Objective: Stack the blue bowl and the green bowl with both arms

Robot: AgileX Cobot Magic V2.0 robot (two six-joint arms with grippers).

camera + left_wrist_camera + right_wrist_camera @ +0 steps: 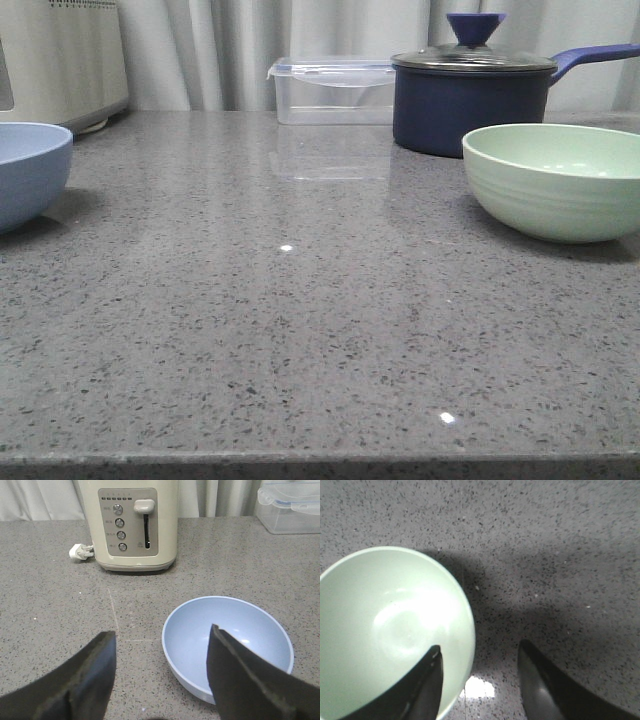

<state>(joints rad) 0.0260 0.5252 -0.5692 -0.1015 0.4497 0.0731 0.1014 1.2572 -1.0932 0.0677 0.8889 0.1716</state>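
Observation:
The blue bowl [30,170] stands on the counter at the far left, cut by the frame edge. In the left wrist view it [227,645] lies below my open left gripper [161,637]; one finger is over the bowl's inside, the other over the bare counter beside its rim. The green bowl [555,178] stands at the right. In the right wrist view it [385,630] lies under my open right gripper [480,652], whose fingers straddle the rim, one over the inside and one outside. Neither gripper shows in the front view.
A dark navy lidded saucepan [470,95] stands behind the green bowl. A clear lidded container [333,90] is at the back middle. A cream toaster [135,522] with a loose white plug [80,552] stands behind the blue bowl. The grey speckled counter [300,330] runs to its front edge.

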